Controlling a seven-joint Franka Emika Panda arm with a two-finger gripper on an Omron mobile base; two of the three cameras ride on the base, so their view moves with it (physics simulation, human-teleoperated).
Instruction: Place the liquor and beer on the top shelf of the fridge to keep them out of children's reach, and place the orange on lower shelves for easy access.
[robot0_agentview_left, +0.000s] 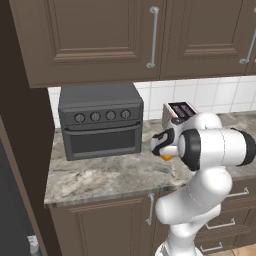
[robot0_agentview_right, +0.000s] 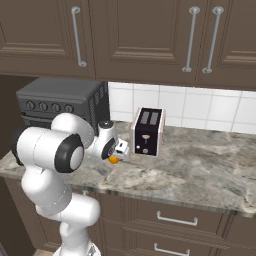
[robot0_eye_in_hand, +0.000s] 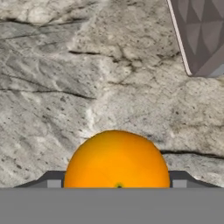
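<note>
Orange ball, the orange (robot0_eye_in_hand: 117, 159), sits between your claw (robot0_eye_in_hand: 114, 183) tips, which stand either side of it, though you cannot tell if they clamp it | on the grey marbled bench (robot0_agentview_right: 200, 170) toward its front edge, near the toaster (robot0_agentview_right: 148, 131) | toaster oven (robot0_agentview_left: 101, 121) at the bench's left end.

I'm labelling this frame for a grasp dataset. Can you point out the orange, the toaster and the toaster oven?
orange (robot0_eye_in_hand: 116, 159): hand view, middle of its rounded front.
toaster (robot0_agentview_right: 148, 132): right base view, its dark front face.
toaster oven (robot0_agentview_left: 102, 141): left base view, the glass door below the knobs.
</note>
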